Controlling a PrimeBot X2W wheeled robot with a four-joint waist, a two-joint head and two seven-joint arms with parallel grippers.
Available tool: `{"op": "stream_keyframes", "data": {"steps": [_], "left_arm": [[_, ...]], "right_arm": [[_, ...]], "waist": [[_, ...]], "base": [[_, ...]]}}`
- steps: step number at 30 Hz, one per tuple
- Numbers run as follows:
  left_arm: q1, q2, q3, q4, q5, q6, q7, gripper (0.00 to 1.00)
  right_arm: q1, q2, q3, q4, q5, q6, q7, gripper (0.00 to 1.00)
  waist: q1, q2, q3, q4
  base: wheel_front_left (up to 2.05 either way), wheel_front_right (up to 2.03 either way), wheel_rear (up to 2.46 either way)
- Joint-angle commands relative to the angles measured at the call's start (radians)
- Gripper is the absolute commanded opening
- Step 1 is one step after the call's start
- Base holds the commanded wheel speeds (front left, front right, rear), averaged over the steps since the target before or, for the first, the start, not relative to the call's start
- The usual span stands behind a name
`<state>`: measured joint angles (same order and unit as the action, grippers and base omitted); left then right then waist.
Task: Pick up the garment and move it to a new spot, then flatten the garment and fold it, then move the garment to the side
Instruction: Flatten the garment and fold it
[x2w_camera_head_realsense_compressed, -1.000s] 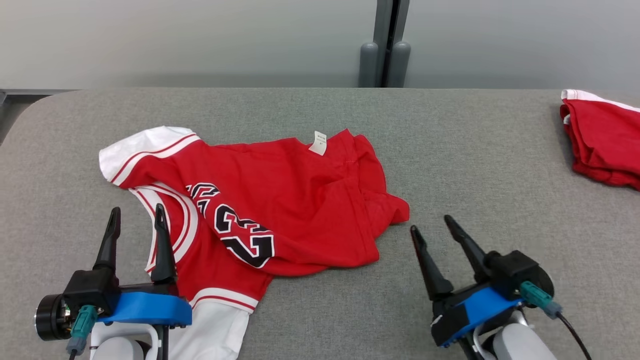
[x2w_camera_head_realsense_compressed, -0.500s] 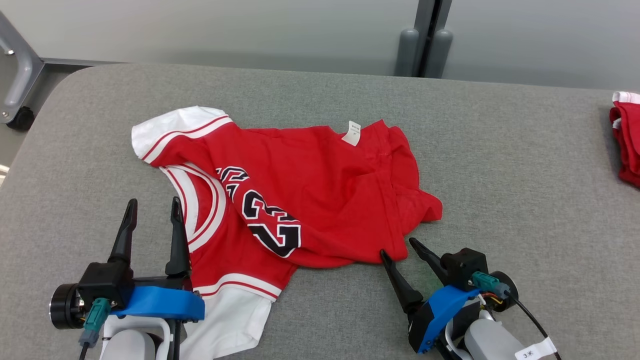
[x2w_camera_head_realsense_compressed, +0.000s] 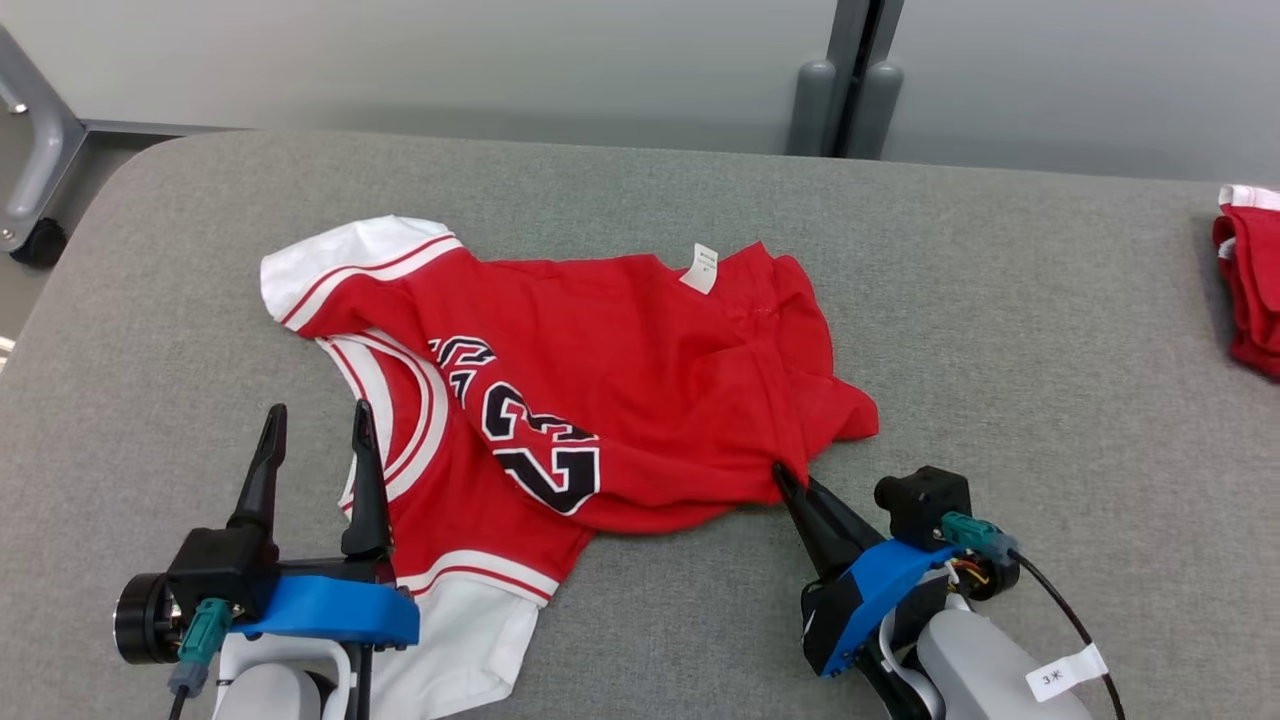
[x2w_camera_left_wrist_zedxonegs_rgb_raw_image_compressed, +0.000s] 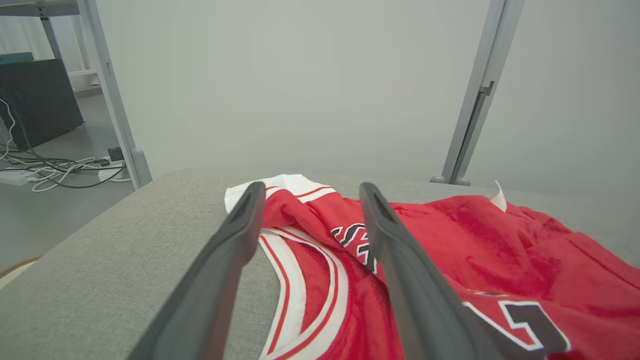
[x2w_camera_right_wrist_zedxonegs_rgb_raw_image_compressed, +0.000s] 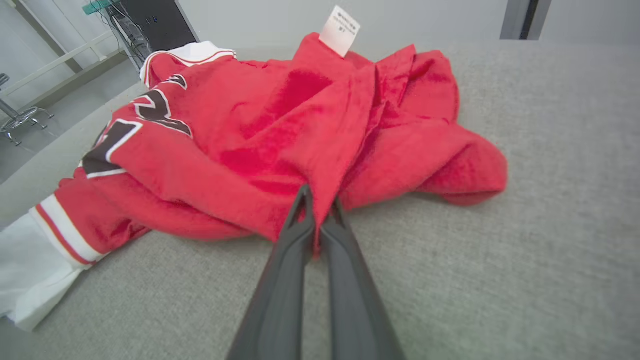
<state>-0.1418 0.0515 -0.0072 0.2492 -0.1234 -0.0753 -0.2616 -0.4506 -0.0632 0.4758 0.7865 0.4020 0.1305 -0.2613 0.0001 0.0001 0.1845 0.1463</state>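
The garment (x2w_camera_head_realsense_compressed: 620, 380) is a red jersey with white trim and black numbers, lying crumpled on the grey table (x2w_camera_head_realsense_compressed: 1000, 330). My right gripper (x2w_camera_head_realsense_compressed: 782, 474) is shut on the garment's near right edge; in the right wrist view a fold of red cloth (x2w_camera_right_wrist_zedxonegs_rgb_raw_image_compressed: 320, 200) is pinched between the two closed fingers (x2w_camera_right_wrist_zedxonegs_rgb_raw_image_compressed: 295, 235). My left gripper (x2w_camera_head_realsense_compressed: 318, 415) stands open at the garment's near left side, its right finger over the white-striped armhole (x2w_camera_left_wrist_zedxonegs_rgb_raw_image_compressed: 310, 280) and its left finger (x2w_camera_left_wrist_zedxonegs_rgb_raw_image_compressed: 235, 235) over bare table. Mostly bare table shows between its fingers.
A second red and white garment (x2w_camera_head_realsense_compressed: 1250, 280) lies folded at the table's far right edge. A grey post (x2w_camera_head_realsense_compressed: 845, 90) stands behind the table, and a metal frame leg with a caster (x2w_camera_head_realsense_compressed: 35, 190) at the far left.
My right gripper moved forward to the garment's edge and shut on it. The left gripper stayed open beside the armhole. The camera swung left early on.
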Motion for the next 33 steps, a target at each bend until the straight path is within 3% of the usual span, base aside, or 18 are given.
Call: {"op": "stream_keyframes", "data": {"steps": [1, 10, 16, 27, 33], "left_arm": [[0.01, -0.001, 0.004, 0.001, -0.005, 0.002, -0.004, 1.0], [0.037, -0.002, 0.004, 0.01, -0.017, 0.003, -0.004, 1.0], [0.052, -0.001, 0.013, 0.007, -0.021, 0.006, -0.004, 1.0], [0.031, -0.001, 0.028, -0.008, -0.014, 0.0, -0.004, 1.0], [0.02, -0.001, 0.04, -0.01, -0.009, -0.002, -0.004, 1.0]], "right_arm": [[0.026, -0.015, -0.006, -0.038, 0.005, 0.001, -0.004, 0.0], [0.224, -0.086, -0.012, -0.35, -0.016, 0.001, -0.005, 0.0], [0.392, -0.112, -0.065, -0.638, -0.044, 0.001, 0.037, 0.0], [0.532, -0.073, -0.158, -1.144, -0.133, 0.001, 0.232, 0.0], [0.559, -0.05, -0.186, -1.291, -0.157, 0.001, 0.307, 0.0]], "waist": [[-0.0001, -0.0001, -0.014, -0.018], [-0.0001, -0.0001, -0.062, -0.085], [-0.0001, -0.0001, -0.078, -0.118], [-0.0001, -0.0001, -0.045, -0.151], [-0.0001, -0.0001, -0.033, -0.154]], "base": [[0.0, 0.0, 0.0], [0.0, 0.0, 0.0], [0.0, 0.0, 0.0], [0.0, 0.0, 0.0], [0.0, 0.0, 0.0]]}}
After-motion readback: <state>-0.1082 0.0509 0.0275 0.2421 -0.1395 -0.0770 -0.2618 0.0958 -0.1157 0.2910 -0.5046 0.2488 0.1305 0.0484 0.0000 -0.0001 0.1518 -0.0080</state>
